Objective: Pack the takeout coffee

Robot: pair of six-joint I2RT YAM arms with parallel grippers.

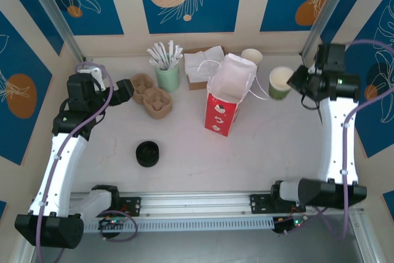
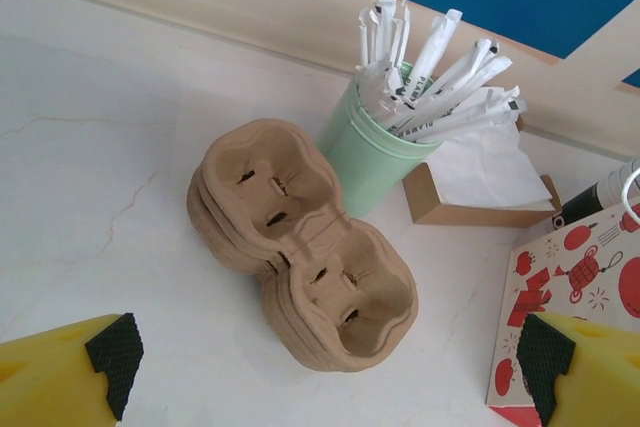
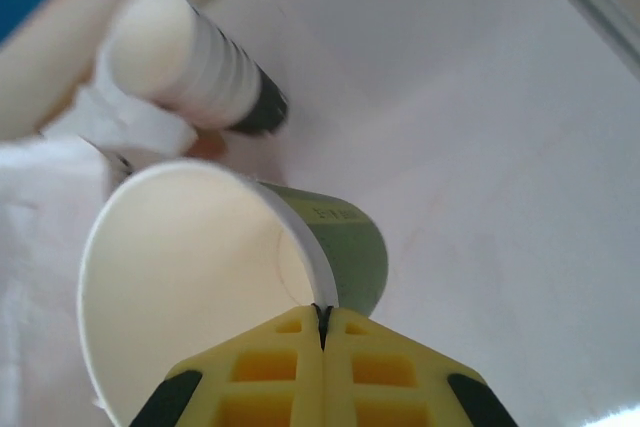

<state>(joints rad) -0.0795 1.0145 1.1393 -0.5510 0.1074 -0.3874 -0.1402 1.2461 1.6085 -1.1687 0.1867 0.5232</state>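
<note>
Olive-green paper cup (image 1: 280,82), lidless, cream inside, is held tilted just right of the red-and-white paper bag (image 1: 225,100), its rim clamped between the right gripper (image 3: 322,315) jaws. Left gripper (image 2: 328,357) jaws stand released by the brown pulp carriers (image 2: 300,247), left of the bag.

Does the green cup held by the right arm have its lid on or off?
Off: the cup shows its bare cream inside, with the right fingers pinching the rim.

The left gripper (image 2: 330,365) hung with its fingers (image 2: 112,355) spread wide apart. The right gripper (image 3: 322,315) was pinched shut on the rim of a lidless olive-green cup (image 3: 345,242).
</note>
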